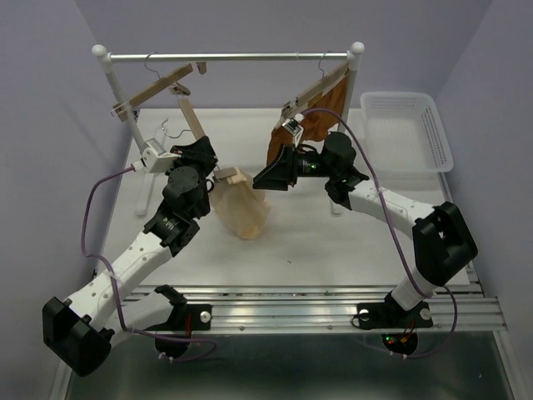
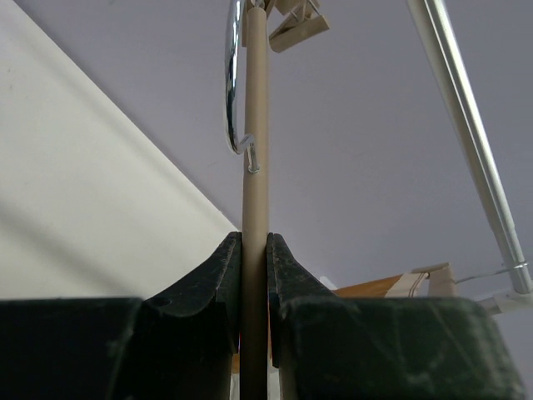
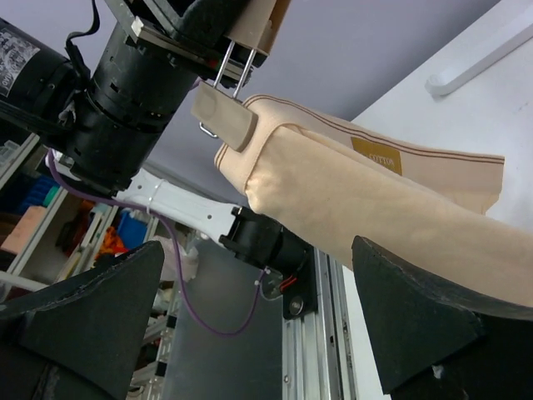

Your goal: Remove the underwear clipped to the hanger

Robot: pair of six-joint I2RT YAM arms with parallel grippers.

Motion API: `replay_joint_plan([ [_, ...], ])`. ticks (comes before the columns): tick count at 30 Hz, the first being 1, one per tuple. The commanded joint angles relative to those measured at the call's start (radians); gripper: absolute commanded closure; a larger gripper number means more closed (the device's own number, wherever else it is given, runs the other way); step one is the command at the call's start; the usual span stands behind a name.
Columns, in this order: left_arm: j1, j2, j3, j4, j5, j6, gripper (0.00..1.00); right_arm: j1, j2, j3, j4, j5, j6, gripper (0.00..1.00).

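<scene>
My left gripper [image 1: 198,155] is shut on the light-wood bar of the hanger [image 1: 190,112] and holds it above the table. In the left wrist view the bar [image 2: 255,150] runs up between the closed fingers [image 2: 218,271], with its wire hook [image 2: 232,83] near the top. The pale beige underwear [image 1: 241,208] hangs from the clip [image 1: 233,176] at the hanger's lower end, its bottom near the table. My right gripper [image 1: 261,178] is open just right of the underwear. In the right wrist view the underwear [image 3: 358,200] and the clip [image 3: 225,117] lie above the open jaws.
A clothes rack rod [image 1: 233,57] spans the back, with another wood hanger [image 1: 158,87] at its left and an orange-brown garment [image 1: 321,112] on a hanger at its right. A white basket [image 1: 408,125] stands at the back right. A metal rail [image 1: 291,308] runs along the near edge.
</scene>
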Motion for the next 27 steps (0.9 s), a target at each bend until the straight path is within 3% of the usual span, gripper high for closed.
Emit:
replay_joint_plan([
  [1,-0.005,-0.043,0.017,0.105,0.040,-0.003,1.00,0.011,0.010,0.044,0.063,-0.035,-0.030,0.00],
  [4,-0.008,-0.054,0.008,0.120,0.063,-0.004,1.00,0.022,0.033,0.075,0.015,-0.040,-0.055,0.00],
  [12,-0.012,-0.066,-0.023,0.132,0.129,-0.037,1.00,0.031,0.077,0.109,0.095,-0.052,-0.009,0.00],
  [17,-0.015,-0.062,-0.029,0.137,0.155,-0.047,1.00,0.031,0.102,0.106,0.272,-0.095,0.088,0.00],
  [27,-0.018,-0.053,-0.038,0.146,0.153,-0.066,1.00,0.041,0.130,0.126,0.420,-0.170,0.188,0.01],
])
